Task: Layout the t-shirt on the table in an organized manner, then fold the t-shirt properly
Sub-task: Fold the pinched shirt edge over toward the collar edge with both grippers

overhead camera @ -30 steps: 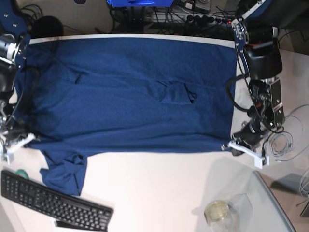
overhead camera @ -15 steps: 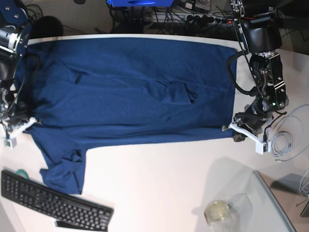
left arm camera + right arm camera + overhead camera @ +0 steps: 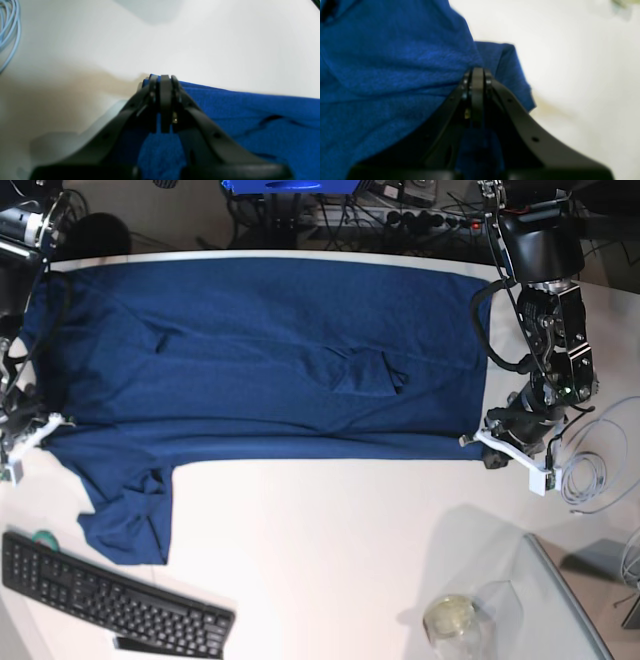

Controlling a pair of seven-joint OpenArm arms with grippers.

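Over the last second both arms had drawn the near edge of the shirt (image 3: 260, 350) away from the near side of the table (image 3: 330, 560): that edge, which had lain lower in the base view, now ran higher, nearly straight between the two end effectors. The left end effector (image 3: 478, 442) had moved up along the table's right side, and the right end effector (image 3: 38, 426) had risen with it on the left.

Both end effectors were closed and clamped on cloth. The left wrist view showed the left end effector (image 3: 161, 80) with its fingers pressed together on a corner of the shirt (image 3: 250, 120); the right wrist view showed the right end effector (image 3: 477, 73) likewise pinched on the shirt (image 3: 382, 75), by a sleeve.

The shirt lay spread across the far half of the table, a small wrinkle near its middle, one sleeve hanging loose towards the keyboard (image 3: 110, 600). A jar (image 3: 452, 620) stood well clear.

I judged this to be the straightening still under way, the shirt being dragged towards the far side, with the loose sleeve still to tidy
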